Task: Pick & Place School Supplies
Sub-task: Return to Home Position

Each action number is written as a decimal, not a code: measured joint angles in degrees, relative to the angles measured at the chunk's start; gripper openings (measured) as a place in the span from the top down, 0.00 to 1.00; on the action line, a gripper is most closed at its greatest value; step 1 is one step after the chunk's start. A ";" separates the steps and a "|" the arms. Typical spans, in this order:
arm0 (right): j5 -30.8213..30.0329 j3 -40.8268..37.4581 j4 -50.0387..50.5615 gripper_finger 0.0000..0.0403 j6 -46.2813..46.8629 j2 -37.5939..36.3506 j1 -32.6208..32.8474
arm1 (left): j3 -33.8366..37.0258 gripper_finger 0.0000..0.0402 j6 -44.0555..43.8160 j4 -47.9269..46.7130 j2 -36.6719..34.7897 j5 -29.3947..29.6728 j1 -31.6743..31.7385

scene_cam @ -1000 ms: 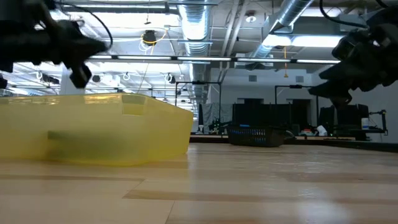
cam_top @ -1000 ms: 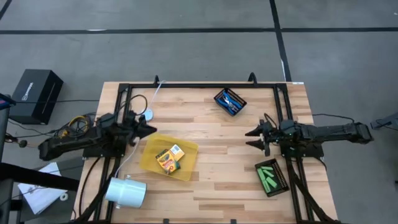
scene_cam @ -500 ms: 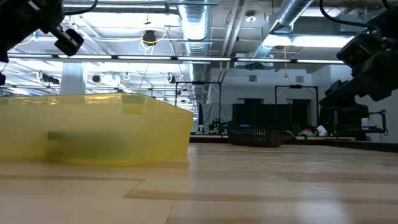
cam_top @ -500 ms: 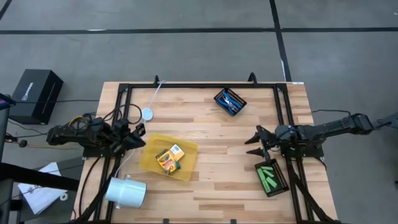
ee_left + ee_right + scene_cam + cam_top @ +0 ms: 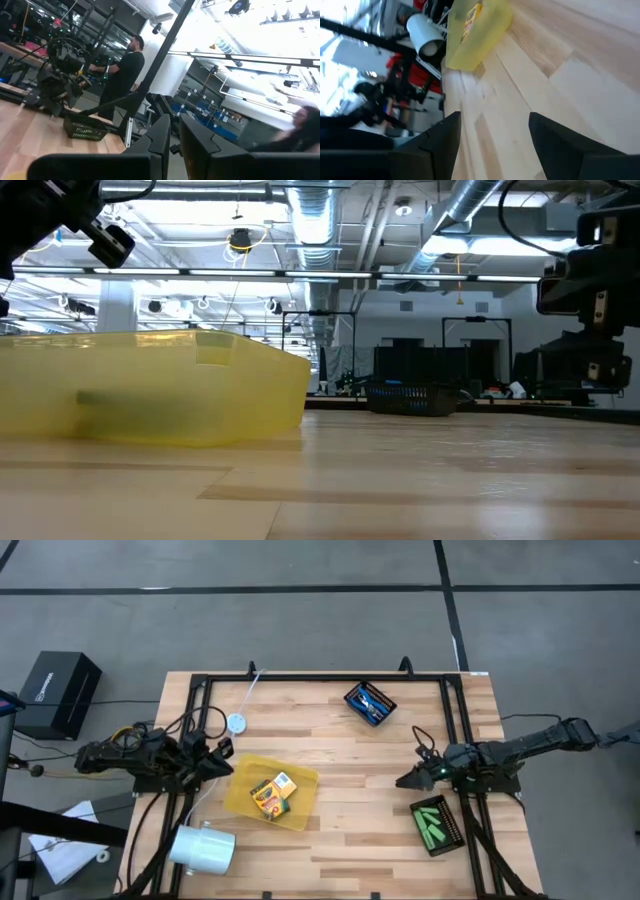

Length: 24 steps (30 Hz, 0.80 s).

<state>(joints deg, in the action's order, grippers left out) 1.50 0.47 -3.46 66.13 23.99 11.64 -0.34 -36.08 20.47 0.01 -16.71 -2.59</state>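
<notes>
A yellow-and-green crayon box lies flat in the yellow tray. Blue-handled scissors lie in a black mesh tray at the far side. Green sticks fill another mesh tray by the right edge. My left gripper hovers at the table's left edge, beside the yellow tray's far-left corner, with its fingers close together. My right gripper is open and hangs just left of the green-stick tray, pointing toward the yellow tray. Neither holds anything.
A white cylinder lies on its side at the near-left corner. A small white disc with a cord sits far-left. Bare wood runs between the yellow tray and the right-hand trays. A person in black stands beyond the table.
My left arm has drawn back toward the table's left edge and then kept still. My right gripper has moved slightly toward the near edge and rolled about its wrist, while that arm stretched out toward the right.
</notes>
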 joint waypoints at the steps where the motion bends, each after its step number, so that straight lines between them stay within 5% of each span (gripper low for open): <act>1: 0.00 0.00 0.01 0.44 1.32 0.00 -0.02 | 0.00 0.91 0.01 0.06 0.00 0.00 -0.22; 24: 0.00 0.00 -0.01 0.45 2.88 0.00 -0.02 | 0.00 0.91 0.01 0.47 2.14 -0.02 -0.57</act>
<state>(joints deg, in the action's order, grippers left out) 1.50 0.47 -3.46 69.01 23.99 11.62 -0.34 -36.07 20.94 2.15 -16.73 -3.16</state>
